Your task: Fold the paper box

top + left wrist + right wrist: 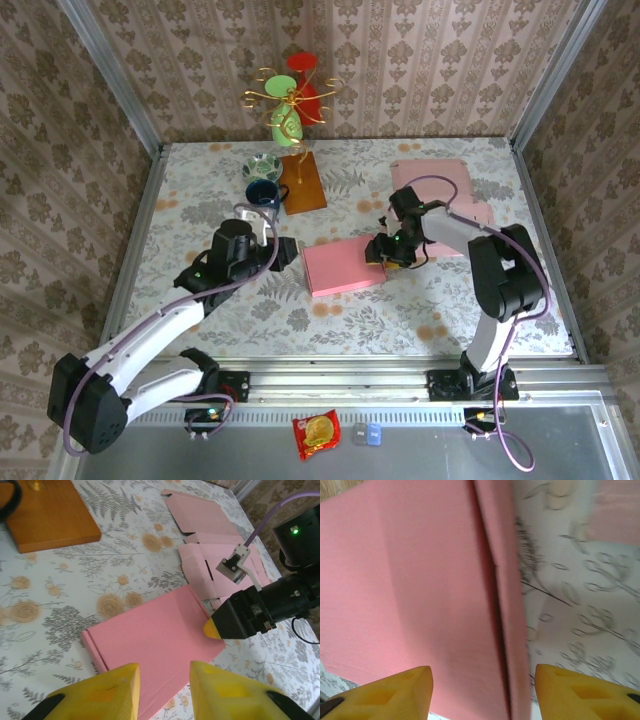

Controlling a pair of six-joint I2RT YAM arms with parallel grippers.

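Pink paper box (pixel 343 266) is lying flat on the bench (pixel 420 310) between the left gripper (pixel 162 672) and the right gripper (pixel 480 687), both hovering with fingers apart and holding nothing, the right one sitting over its right edge, which is probably needing pinching and lifting next.

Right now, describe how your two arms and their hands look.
Both arms are white links between bulky black joints, each trailed by a purple cable. The left arm and right arm look alike. The left hand and right hand have blunt yellow fingers on black bodies. A small green light glows on the right arm's black housing.
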